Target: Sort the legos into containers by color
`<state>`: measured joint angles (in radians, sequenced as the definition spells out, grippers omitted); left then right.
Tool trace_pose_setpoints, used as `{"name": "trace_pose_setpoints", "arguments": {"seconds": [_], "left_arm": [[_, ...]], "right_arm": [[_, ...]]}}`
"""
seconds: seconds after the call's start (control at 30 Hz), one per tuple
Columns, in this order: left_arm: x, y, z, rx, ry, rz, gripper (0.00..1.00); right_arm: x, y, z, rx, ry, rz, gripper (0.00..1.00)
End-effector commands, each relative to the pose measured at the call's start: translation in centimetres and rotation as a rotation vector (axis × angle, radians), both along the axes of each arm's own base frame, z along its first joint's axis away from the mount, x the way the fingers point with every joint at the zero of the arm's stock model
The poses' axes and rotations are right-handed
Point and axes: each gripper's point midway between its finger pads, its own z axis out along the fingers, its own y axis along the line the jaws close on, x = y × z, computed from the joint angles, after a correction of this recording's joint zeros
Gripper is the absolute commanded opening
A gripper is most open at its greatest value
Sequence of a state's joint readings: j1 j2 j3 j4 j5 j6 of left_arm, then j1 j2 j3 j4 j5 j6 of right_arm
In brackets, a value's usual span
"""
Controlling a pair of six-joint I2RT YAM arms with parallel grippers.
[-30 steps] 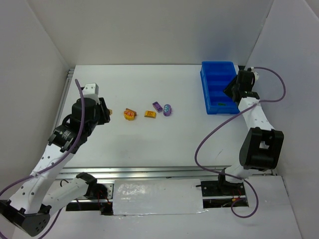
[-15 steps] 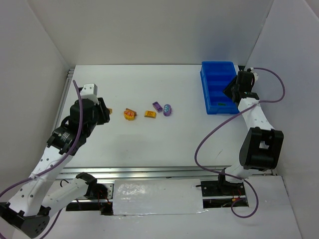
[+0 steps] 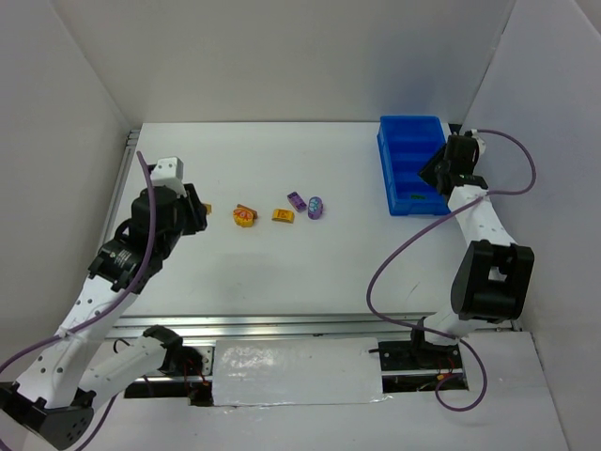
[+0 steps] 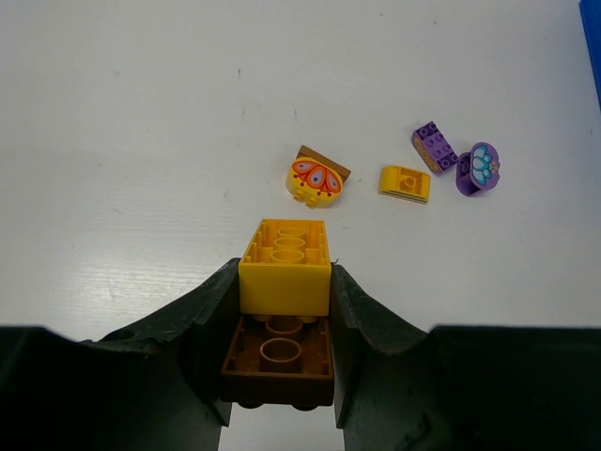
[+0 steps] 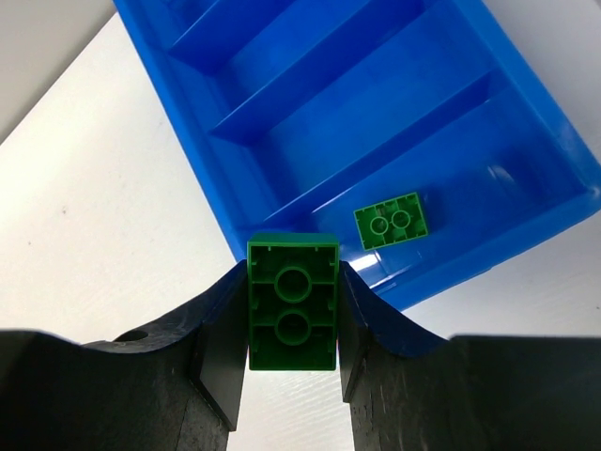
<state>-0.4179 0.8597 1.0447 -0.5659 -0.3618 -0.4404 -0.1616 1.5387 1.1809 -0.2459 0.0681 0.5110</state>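
- White walls box in a white table (image 3: 310,272); your two arms work at opposite ends of it.
- Your right gripper (image 5: 292,324) is pinching a green brick (image 5: 293,282), one finger on each long side.
- That brick's long axis runs out along the fingers, towards the blue tray (image 5: 183,113).
- The tray's near rim lies just ahead of the brick. Its four compartments lie crosswise to the brick, stacked one behind the other.
- A second green brick (image 5: 392,220) lies in the nearest compartment, ahead and a little to the right. I judge that to be the bin for green, so the drop needs only a short push forward over the rim.
- Your left gripper (image 4: 285,301), well apart from the tray, is clamped on a yellow brick (image 4: 285,268) with a brown brick (image 4: 279,362) against it, long axes along the fingers.
- Ahead of it on the table lie a butterfly piece (image 4: 315,181), a yellow piece (image 4: 405,182), a purple brick (image 4: 435,147) and a purple round piece (image 4: 479,168).
- Your left arm is nearer these; your right arm is nearer the tray.
- No brand or writing is readable, only a butterfly print and a flower print.
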Motion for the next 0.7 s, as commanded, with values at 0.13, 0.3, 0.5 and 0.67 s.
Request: {"name": "trace_pose_setpoints", "arguments": {"seconds": [0.13, 0.3, 0.5, 0.67], "left_arm": [[4.0, 0.7, 2.7, -0.135, -0.02, 0.016, 0.0], [8.3, 2.6, 4.3, -0.172, -0.003, 0.091, 0.0], [12.9, 3.5, 4.3, -0.122, 0.02, 0.087, 0.0], [14.8, 1.0, -1.3, -0.198, 0.176, 0.004, 0.0]], "right_arm": [[0.0, 0.9, 3.2, 0.03, -0.093, 0.022, 0.0], [0.3, 1.0, 2.0, 0.067, -0.076, 0.0, 0.0], [2.5, 1.3, 0.5, 0.208, -0.123, -0.09, 0.0], [3.1, 0.9, -1.1, 0.242, -0.071, -0.141, 0.0]]}}
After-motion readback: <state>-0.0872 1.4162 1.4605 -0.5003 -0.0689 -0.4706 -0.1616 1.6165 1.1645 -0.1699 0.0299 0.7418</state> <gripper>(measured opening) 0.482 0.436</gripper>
